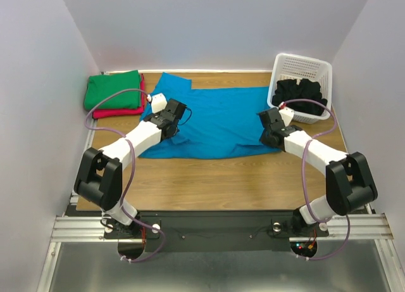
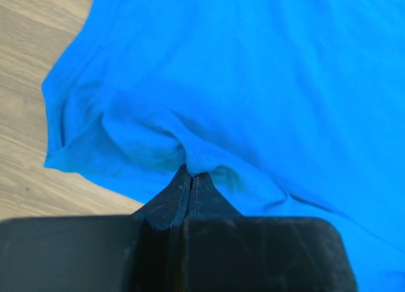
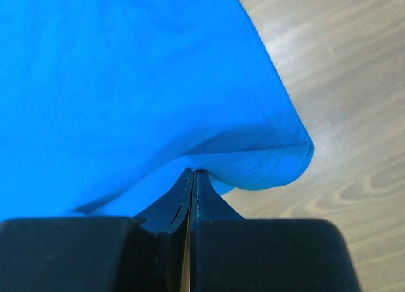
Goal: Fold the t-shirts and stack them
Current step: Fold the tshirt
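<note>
The turquoise-blue t-shirt [image 1: 215, 124] lies spread across the middle of the table. My left gripper [image 1: 166, 118] is shut on a bunched fold of it near its left end, seen in the left wrist view [image 2: 191, 171] with the cloth [image 2: 266, 76] beyond. My right gripper [image 1: 271, 128] is shut on the shirt's hemmed right edge, seen in the right wrist view [image 3: 192, 171] with the cloth [image 3: 126, 83] above it. A folded green t-shirt [image 1: 114, 91] lies on a red-pink one [image 1: 117, 113] at the back left. Black t-shirts [image 1: 300, 92] lie in the basket.
A white lattice basket [image 1: 304, 67] stands at the back right corner. White walls close the table on the left, back and right. The wooden table [image 1: 215, 184] shows in front of the blue shirt.
</note>
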`<control>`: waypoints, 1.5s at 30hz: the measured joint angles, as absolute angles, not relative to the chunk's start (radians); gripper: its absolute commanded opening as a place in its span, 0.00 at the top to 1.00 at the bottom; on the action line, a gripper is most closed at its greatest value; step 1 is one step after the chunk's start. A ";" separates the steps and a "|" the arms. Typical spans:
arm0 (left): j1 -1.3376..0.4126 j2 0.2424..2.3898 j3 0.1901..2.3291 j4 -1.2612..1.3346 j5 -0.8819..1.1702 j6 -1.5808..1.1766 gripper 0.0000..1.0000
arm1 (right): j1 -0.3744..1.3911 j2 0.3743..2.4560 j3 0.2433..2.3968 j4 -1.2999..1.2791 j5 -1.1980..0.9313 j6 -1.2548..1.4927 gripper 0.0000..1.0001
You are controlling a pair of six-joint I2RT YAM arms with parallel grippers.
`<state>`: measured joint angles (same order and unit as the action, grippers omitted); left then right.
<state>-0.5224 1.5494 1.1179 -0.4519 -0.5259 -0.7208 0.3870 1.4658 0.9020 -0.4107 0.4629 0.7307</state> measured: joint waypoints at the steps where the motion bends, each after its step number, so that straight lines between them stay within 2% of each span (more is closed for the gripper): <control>1: -0.517 1.557 1.122 -0.450 -0.528 -0.717 1.00 | 0.386 1.478 0.913 -0.410 0.464 0.729 1.00; 11: -0.478 1.645 1.256 -0.397 -0.535 -0.672 1.00 | 0.374 1.558 0.992 -0.411 0.503 0.701 0.99; 27: -0.395 1.784 1.332 -0.379 -0.522 -0.650 1.00 | 0.351 1.726 1.122 -0.410 0.546 0.675 1.00; 28: -0.392 1.796 1.343 -0.375 -0.518 -0.648 0.97 | 0.350 1.739 1.132 -0.411 0.546 0.671 1.00; 29: -0.390 1.805 1.352 -0.374 -0.516 -0.646 0.85 | 0.349 1.750 1.142 -0.411 0.548 0.668 0.99; 30: -0.385 1.818 1.361 -0.370 -0.511 -0.645 0.67 | 0.348 1.757 1.149 -0.410 0.548 0.664 0.96; 31: -0.381 1.827 1.369 -0.370 -0.505 -0.648 0.30 | 0.347 1.767 1.158 -0.410 0.550 0.655 0.90; 32: -0.374 1.836 1.377 -0.370 -0.499 -0.635 0.15 | 0.346 1.775 1.166 -0.410 0.551 0.649 0.86; 33: -0.368 1.842 1.382 -0.370 -0.492 -0.635 0.03 | 0.346 1.778 1.171 -0.411 0.551 0.638 0.80; 34: -0.359 1.851 1.394 -0.369 -0.484 -0.635 0.01 | 0.346 1.779 1.176 -0.411 0.553 0.627 0.68; 36: -0.350 1.859 1.413 -0.369 -0.473 -0.625 0.01 | 0.346 1.779 1.190 -0.411 0.558 0.591 0.53; 41: -0.334 1.859 1.471 -0.362 -0.459 -0.605 0.02 | 0.346 1.769 1.206 -0.410 0.559 0.508 0.43; 45: -0.335 1.818 1.437 -0.344 -0.437 -0.603 0.01 | 0.346 1.739 1.198 -0.408 0.505 0.460 0.17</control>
<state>-0.3347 1.8183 1.4368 -0.3443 -0.4366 -0.6033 0.3462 1.7393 1.1976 -0.4080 0.5053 0.4603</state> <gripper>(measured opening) 0.985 0.678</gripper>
